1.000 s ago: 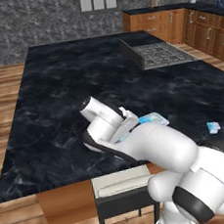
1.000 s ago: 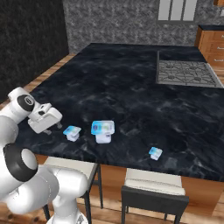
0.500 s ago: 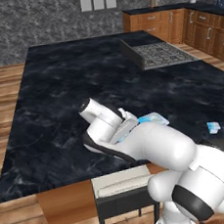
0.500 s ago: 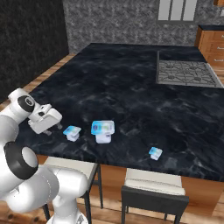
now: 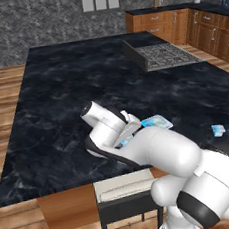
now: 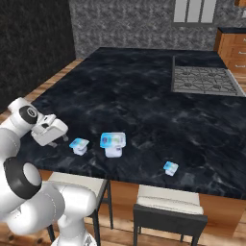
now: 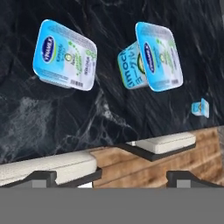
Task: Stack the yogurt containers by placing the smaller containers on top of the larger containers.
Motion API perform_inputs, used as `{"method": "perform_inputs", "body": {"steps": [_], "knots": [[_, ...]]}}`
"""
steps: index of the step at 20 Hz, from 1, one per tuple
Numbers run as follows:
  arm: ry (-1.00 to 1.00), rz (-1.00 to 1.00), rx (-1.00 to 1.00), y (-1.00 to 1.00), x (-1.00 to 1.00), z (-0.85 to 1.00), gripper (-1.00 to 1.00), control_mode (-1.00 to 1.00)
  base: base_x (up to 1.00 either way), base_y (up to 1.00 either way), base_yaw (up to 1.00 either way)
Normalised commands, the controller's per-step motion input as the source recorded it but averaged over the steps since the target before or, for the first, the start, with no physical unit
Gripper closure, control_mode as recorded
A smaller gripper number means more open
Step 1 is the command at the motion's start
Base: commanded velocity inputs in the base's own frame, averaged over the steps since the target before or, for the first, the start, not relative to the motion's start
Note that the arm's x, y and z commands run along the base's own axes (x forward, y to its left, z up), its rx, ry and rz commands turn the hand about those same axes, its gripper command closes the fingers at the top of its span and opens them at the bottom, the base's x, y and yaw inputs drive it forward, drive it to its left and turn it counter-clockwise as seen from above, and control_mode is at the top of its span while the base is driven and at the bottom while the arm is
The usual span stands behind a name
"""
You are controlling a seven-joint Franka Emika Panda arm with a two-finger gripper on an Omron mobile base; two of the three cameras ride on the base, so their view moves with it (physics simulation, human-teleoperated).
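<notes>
Left base view: the arm leans low over the near edge of the black counter [image 5: 58, 92], and the hand [image 5: 133, 126] is largely masked by the wrist. Just past it, at about two o'clock, a slice of the big tub [image 5: 156, 122] shows with its light-blue lid up. Well off at three o'clock, close to the counter's front edge, sits the far small cup [image 5: 218, 130].

Right base view: the hand [image 6: 56, 138] hangs at the counter's near left corner, its white body tilted down toward the stone. The near small cup [image 6: 79, 145] stands just beside it at three o'clock, upright, lid up. The big tub [image 6: 113, 143] follows on the same line, just beyond that cup and apart from it. The far small cup [image 6: 170, 168] lies well apart at four o'clock. So the row runs along the front edge, and the nearest piece is a small one, which is probably the first to lift.

Hand view: the near small cup [image 7: 65, 56] sits at eleven o'clock and the big tub [image 7: 154, 59] at one o'clock, a strip of bare stone between them; the far small cup [image 7: 201, 108] is tiny at three o'clock. The fingers stand spread wide with nothing between them, so the hand is released and carries nothing. I judge it must shift toward eleven o'clock and descend before it can close on that cup. Nothing is stacked yet.
</notes>
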Motion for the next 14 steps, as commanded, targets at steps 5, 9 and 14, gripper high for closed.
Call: {"method": "perform_inputs", "body": {"steps": [5,9,14], "knots": [[-0.04,0.00,0.00,0.00,0.02,0.00,-1.00,-1.00,0.00,0.00,0.00],[-0.04,0.00,0.00,0.00,0.02,0.00,-1.00,-1.00,0.00,0.00,0.00],[-0.05,0.00,0.00,0.00,0.01,0.00,-1.00,-1.00,0.00,0.00,0.00]]}}
